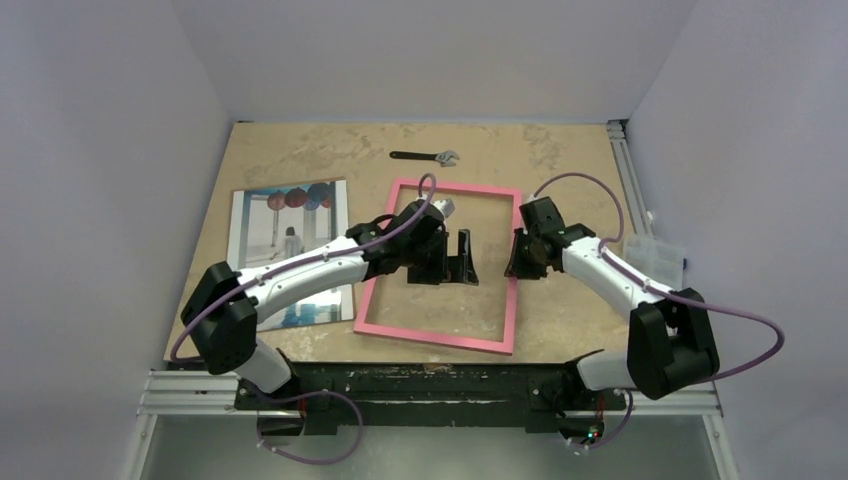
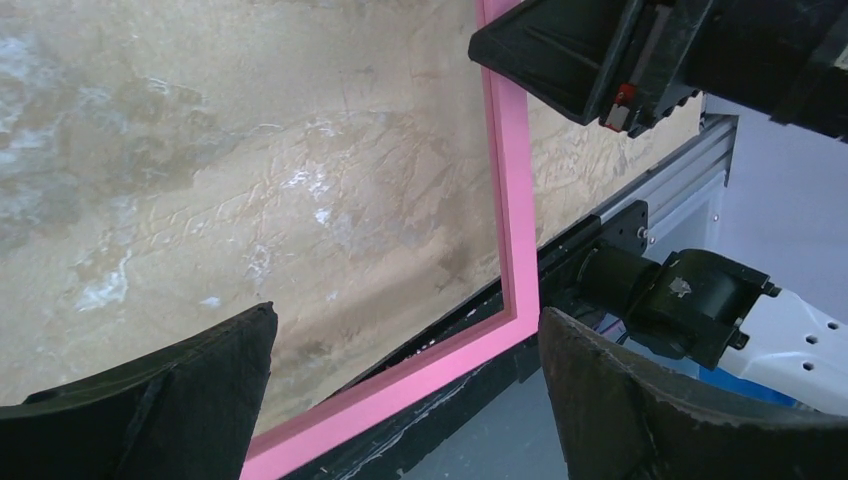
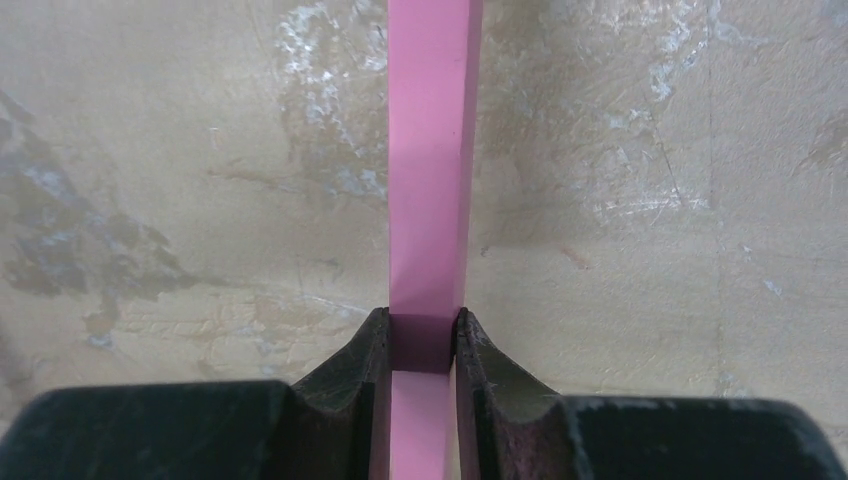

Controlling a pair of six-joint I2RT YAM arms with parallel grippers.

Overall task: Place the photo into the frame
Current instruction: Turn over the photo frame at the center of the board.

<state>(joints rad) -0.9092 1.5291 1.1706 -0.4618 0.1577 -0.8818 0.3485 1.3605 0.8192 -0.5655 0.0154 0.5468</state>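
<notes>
Grey walls (image 1: 420, 60) close in a mottled tan worktop (image 1: 560, 160). Our right hand (image 3: 422, 338) is pinched shut on the right rail of the frame (image 3: 430, 150), we judge to steady or lift it. Its wrist view shows the pink strip clamped tight, which the overhead view hides. Our left hand (image 1: 455, 262) hangs spread wide and empty over the frame's opening; whether that is glazed we cannot tell. The frame lies mid-worktop toward the near edge. The photo (image 1: 290, 215) lies face up by the left edge, partly under our left arm (image 1: 300, 272).
</notes>
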